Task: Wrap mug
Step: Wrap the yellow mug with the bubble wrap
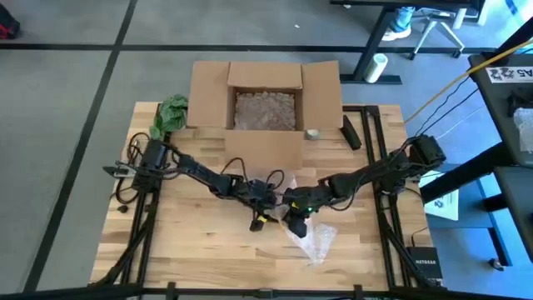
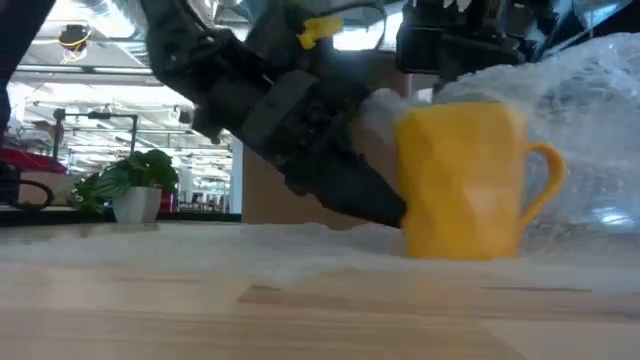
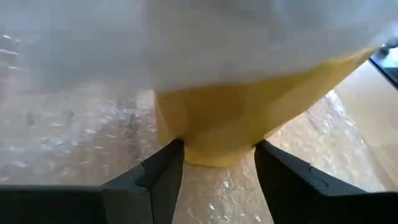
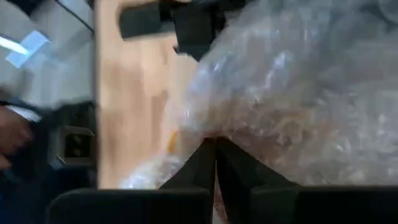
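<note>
On wooden table (image 1: 200, 242), left end effector (image 3: 217, 155) clasps yellow mug (image 2: 470, 180); right end effector (image 4: 215, 152) pinches bubble wrap (image 4: 292, 93).

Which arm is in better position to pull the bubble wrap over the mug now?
The right. Its gripper is pinched shut on the bubble wrap, while the left gripper straddles the yellow mug's base, steadying it.

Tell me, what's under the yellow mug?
The yellow ceramic mug stands on a sheet of clear bubble wrap spread over the wooden table. The left gripper clamps its base. The table right beneath the mug is covered, so it cannot be seen.
</note>
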Tool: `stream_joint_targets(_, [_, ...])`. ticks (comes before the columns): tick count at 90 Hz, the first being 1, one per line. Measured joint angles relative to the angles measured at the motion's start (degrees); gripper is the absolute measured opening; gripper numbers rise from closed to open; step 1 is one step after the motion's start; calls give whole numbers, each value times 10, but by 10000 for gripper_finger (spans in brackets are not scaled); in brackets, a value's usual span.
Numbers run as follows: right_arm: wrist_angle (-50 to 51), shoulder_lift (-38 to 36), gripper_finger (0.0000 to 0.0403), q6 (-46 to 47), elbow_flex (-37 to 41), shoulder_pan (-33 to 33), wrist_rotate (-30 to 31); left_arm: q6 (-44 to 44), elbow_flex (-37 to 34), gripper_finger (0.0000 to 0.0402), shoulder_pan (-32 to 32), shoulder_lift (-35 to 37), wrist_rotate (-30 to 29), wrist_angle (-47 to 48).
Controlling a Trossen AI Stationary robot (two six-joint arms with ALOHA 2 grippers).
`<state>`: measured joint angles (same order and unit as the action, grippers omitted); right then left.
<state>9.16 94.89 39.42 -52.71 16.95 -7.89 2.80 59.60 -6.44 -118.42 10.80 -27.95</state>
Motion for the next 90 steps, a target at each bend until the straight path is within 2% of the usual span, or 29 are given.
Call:
stream_joint_targets(13, [99, 1, 0, -9, -31, 0, 3, -24, 24, 177, -8, -3, -10, 11])
stream_joint_targets(42, [125, 14, 0, -21, -31, -1, -30, -92, 27, 177, -37, 64, 0, 154])
stream_joint_targets(50, [115, 24, 0, -22, -32, -1, -43, -104, 27, 177, -46, 82, -1, 164])
stream_joint_targets(90, [73, 48, 0, -35, -27, 0, -41, -180, 26, 177, -94, 124, -118, 154])
